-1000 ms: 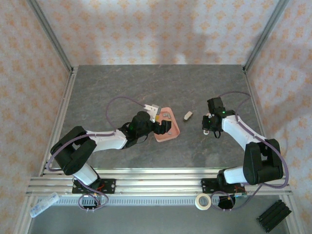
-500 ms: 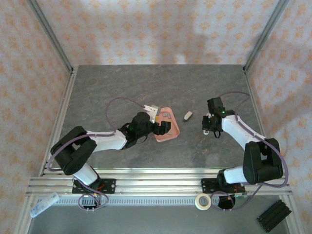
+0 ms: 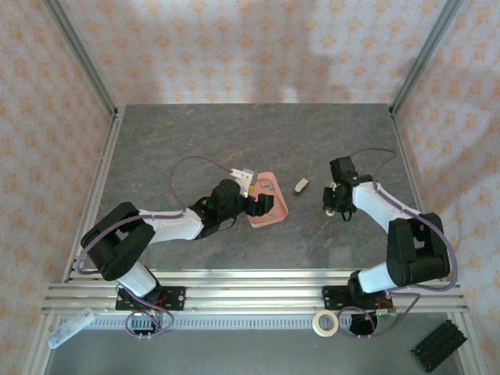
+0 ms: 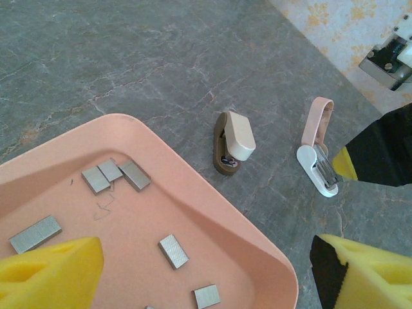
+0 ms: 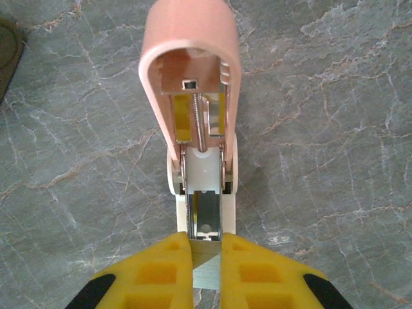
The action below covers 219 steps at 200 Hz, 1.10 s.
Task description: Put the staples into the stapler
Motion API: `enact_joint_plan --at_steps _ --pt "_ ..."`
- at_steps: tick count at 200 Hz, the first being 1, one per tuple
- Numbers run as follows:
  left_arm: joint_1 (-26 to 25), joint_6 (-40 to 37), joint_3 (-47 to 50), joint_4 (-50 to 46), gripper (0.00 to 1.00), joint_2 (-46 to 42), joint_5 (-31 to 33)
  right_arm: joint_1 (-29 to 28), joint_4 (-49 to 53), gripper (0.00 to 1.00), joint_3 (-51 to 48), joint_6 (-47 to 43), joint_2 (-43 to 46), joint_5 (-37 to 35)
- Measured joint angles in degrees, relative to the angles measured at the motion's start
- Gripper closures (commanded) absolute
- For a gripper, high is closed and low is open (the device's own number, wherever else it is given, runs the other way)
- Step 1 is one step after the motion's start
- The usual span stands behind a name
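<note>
The stapler (image 5: 192,58) lies open on the table, its pink arm swung up and its white base with the metal channel (image 5: 207,209) bared toward me. My right gripper (image 5: 207,241) (image 3: 334,203) is shut on a grey strip of staples (image 5: 207,270), held at the near end of that channel. Several more staples (image 4: 174,251) lie loose in the salmon-pink tray (image 4: 212,193) (image 3: 275,212). My left gripper (image 4: 206,283) (image 3: 264,201) hovers open over the tray with nothing between its fingers. From there the stapler (image 4: 318,158) shows to the right of the tray.
A cream and brown stubby piece (image 4: 232,141) (image 3: 301,186) lies on the grey table between the tray and the stapler. Metal frame posts and patterned walls enclose the table. A tape roll (image 3: 325,322) sits off the front rail.
The right arm has moved down slightly with the strip still in its jaws. The left arm has not moved.
</note>
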<state>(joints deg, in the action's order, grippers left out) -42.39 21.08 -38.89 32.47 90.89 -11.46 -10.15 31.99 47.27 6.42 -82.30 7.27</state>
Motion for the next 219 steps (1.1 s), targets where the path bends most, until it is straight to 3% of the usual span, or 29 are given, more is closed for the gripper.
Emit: enact_joint_plan --at_steps 219 --pt "0.00 -0.15 0.11 0.00 0.16 0.00 0.39 0.00 -0.57 0.87 1.51 0.39 -2.73 -0.44"
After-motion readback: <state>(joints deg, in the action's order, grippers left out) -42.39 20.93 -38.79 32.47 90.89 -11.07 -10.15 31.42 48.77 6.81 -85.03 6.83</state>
